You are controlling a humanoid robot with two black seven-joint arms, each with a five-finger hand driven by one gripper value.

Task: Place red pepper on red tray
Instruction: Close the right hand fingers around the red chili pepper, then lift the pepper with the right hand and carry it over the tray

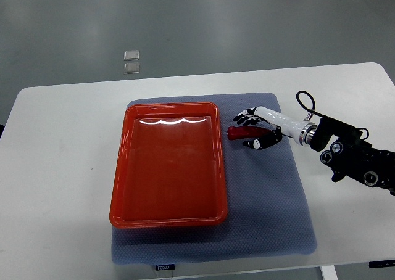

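Observation:
A red tray [120, 175] lies empty on a grey mat [271, 200] on the white table. A small red pepper [237, 132] lies on the mat just right of the tray's upper right corner. My right hand [251, 131] reaches in from the right at the pepper. Its fingers [245, 116] are spread above the pepper and its thumb is just below it, so the pepper lies between them. The hand has not closed on it. The left arm does not show.
The right forearm with black joints and a cable [352, 156] lies over the table's right side. The white table [55, 169] ends at the front edge near the mat. Two small clear squares [131, 61] lie on the floor beyond.

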